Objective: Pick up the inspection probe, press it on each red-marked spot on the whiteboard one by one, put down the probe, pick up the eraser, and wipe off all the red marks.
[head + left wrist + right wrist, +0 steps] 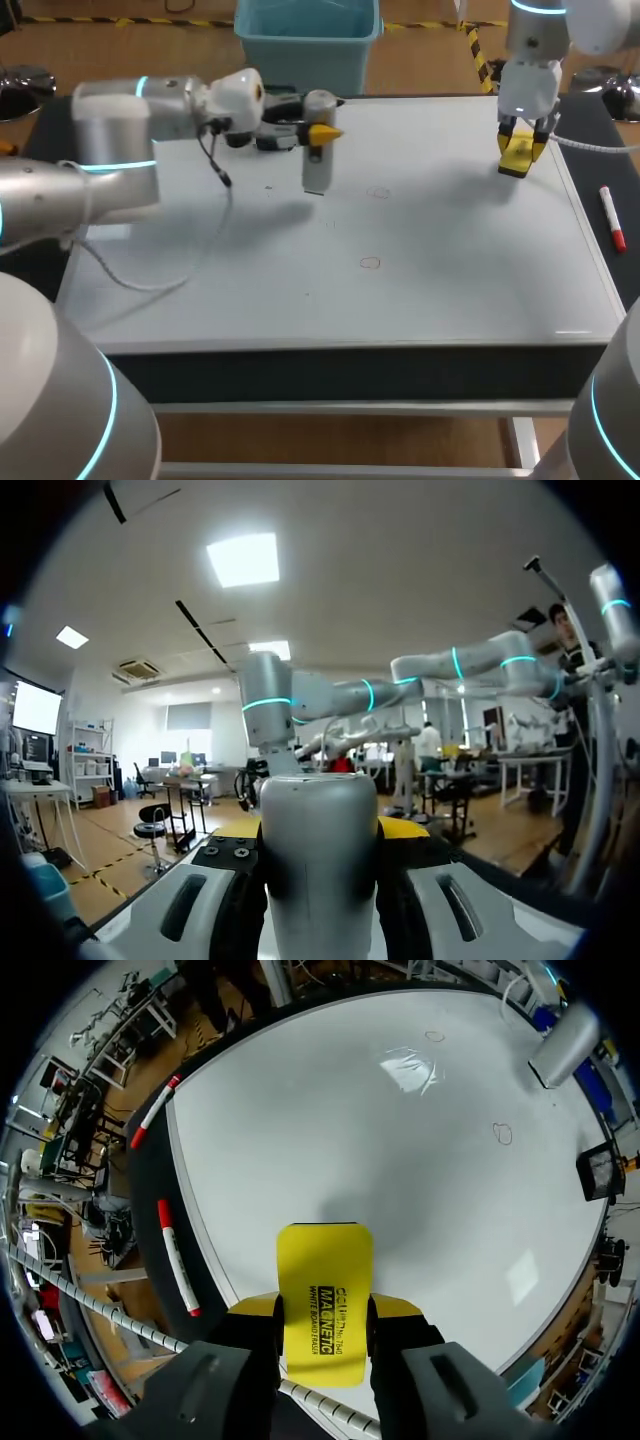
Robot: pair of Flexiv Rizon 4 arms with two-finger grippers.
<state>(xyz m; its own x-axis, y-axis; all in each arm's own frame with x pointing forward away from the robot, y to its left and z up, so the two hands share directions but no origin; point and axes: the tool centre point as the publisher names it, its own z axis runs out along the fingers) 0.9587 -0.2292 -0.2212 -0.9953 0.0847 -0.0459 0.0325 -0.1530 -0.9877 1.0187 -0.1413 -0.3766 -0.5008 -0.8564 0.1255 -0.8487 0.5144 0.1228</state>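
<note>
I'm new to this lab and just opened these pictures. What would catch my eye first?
First, the silver inspection probe, upright in the left pincer over the far left part of the whiteboard. Next, the bright yellow eraser gripped in the right pincer over the board's far right corner. Two faint red marks lie near the board's middle.

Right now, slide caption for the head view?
Left tool holds the probe over the whiteboard; right tool holds the yellow eraser over its right side.
</note>
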